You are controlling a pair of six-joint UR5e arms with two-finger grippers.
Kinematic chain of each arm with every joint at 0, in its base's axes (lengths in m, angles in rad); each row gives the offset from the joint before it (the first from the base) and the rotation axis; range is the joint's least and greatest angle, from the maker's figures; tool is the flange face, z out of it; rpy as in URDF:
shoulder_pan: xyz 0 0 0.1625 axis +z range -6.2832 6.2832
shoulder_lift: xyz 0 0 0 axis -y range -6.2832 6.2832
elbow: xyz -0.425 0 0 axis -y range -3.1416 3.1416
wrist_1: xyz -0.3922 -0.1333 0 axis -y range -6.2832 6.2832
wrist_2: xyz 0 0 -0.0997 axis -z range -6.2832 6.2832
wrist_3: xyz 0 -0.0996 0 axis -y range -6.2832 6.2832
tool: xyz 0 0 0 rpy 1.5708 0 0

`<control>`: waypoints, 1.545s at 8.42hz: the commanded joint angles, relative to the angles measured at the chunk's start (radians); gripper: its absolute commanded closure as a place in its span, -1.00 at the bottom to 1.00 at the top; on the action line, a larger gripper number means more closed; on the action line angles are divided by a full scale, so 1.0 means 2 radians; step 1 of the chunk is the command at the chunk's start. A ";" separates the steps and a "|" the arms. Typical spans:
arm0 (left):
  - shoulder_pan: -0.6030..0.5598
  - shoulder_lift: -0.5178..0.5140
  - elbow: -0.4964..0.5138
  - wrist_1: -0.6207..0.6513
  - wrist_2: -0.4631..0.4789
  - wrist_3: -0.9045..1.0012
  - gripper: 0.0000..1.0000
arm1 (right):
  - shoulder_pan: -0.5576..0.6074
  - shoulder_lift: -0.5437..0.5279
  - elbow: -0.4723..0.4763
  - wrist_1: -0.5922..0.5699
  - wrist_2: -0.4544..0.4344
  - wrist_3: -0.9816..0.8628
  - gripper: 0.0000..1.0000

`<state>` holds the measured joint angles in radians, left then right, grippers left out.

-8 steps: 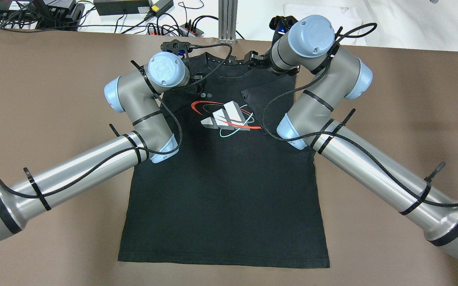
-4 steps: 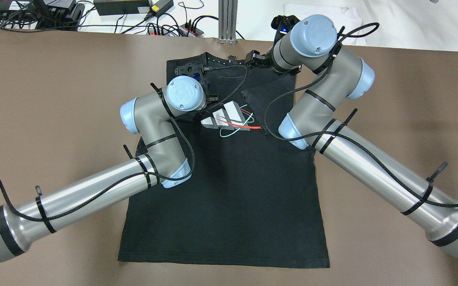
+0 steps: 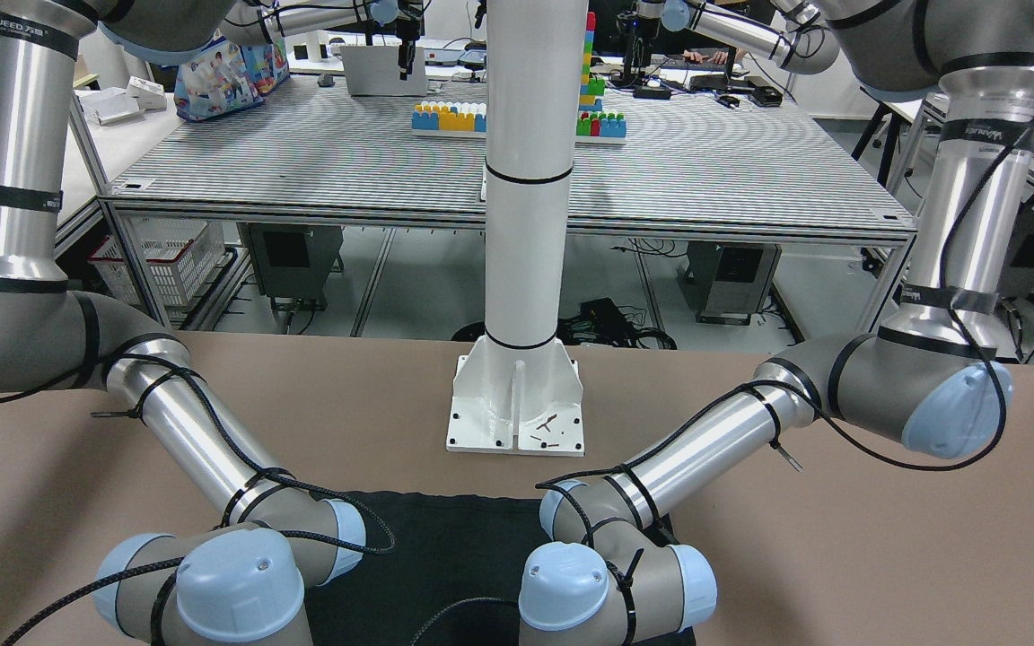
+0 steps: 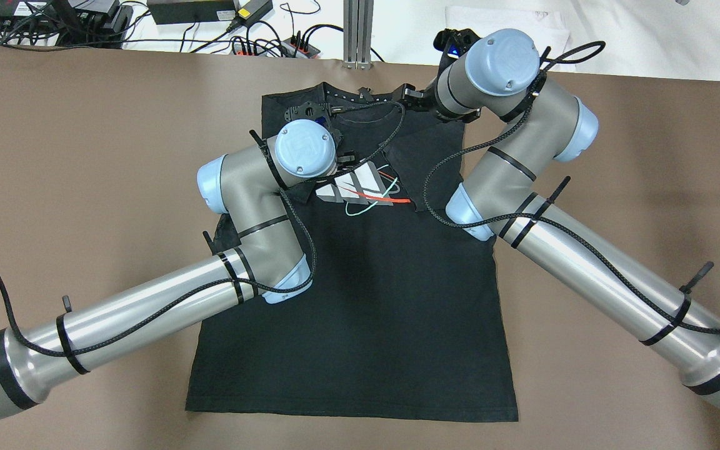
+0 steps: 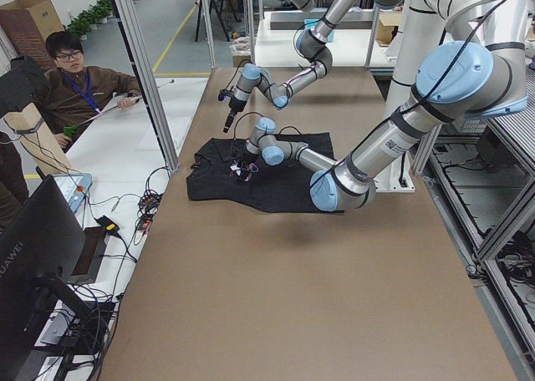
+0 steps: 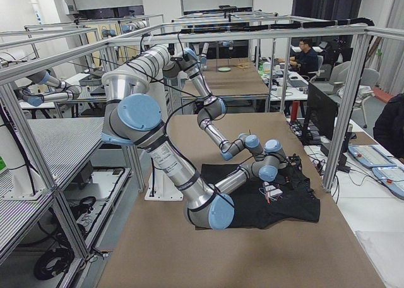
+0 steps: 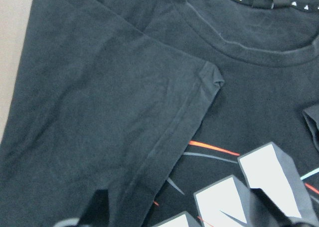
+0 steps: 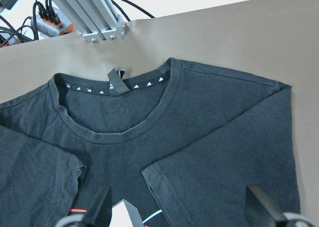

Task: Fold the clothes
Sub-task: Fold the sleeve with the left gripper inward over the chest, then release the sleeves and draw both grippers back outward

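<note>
The left gripper (image 7: pixel 187 213) has its jaws set wide with nothing between them. It hangs over the chest of the shirt (image 4: pixel 360 325), below the collar (image 8: pixel 117 136) and to the robot's left of it, with its blurred fingertips (image 7: pixel 97 209) at the upper edge of the logo (image 4: pixel 360 185). Contact with the cloth cannot be determined. The right gripper (image 8: pixel 180 209) is likewise spread wide and empty, and is raised above the cloth just to the robot's right of the collar.

The shirt is black and short-sleeved. It lies flat and face up on the brown table (image 4: pixel 85 156), hem at the end opposite the collar, nearest the robot. The left sleeve (image 7: pixel 124 117) is folded inward over the chest, its hemmed corner just below the collar. The right sleeve (image 8: pixel 224 157) is folded inward on the other side of the collar, its hem reaching the logo. The logo has white bars with red and teal arcs and sits below the collar. A white post (image 3: pixel 526 179) stands on the table beyond the hem, on the far side from the collar, its base plate apart from the cloth
</note>
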<state>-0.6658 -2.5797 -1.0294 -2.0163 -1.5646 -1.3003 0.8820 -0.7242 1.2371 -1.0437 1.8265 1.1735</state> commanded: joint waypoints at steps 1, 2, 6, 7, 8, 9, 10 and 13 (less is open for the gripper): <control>-0.044 0.000 -0.030 -0.005 -0.066 0.010 -1.00 | 0.000 -0.017 0.024 -0.010 0.009 0.000 -0.89; -0.054 0.006 -0.056 0.001 -0.090 0.008 -1.00 | 0.000 -0.027 0.062 -0.046 0.030 0.000 -0.89; -0.057 0.117 -0.200 0.002 -0.118 0.002 -1.00 | 0.005 -0.098 0.161 -0.103 0.123 -0.008 -0.89; -0.064 0.145 -0.235 0.002 -0.130 0.001 -1.00 | 0.005 -0.117 0.178 -0.100 0.137 -0.008 -0.89; -0.070 0.164 -0.252 0.001 -0.146 0.001 -1.00 | 0.005 -0.129 0.193 -0.100 0.147 -0.015 -0.89; -0.071 0.191 -0.279 0.000 -0.147 0.000 -1.00 | 0.005 -0.149 0.216 -0.100 0.163 -0.020 -0.89; -0.071 0.223 -0.310 0.000 -0.147 -0.007 -1.00 | 0.005 -0.175 0.247 -0.100 0.183 -0.020 -0.89; -0.070 0.264 -0.364 -0.004 -0.135 -0.087 -1.00 | 0.003 -0.241 0.322 -0.089 0.209 -0.028 -0.89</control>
<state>-0.8052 -2.0938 -1.6907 -2.0246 -1.8535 -1.3702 0.8908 -1.1251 1.7890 -1.2402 2.2186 1.1329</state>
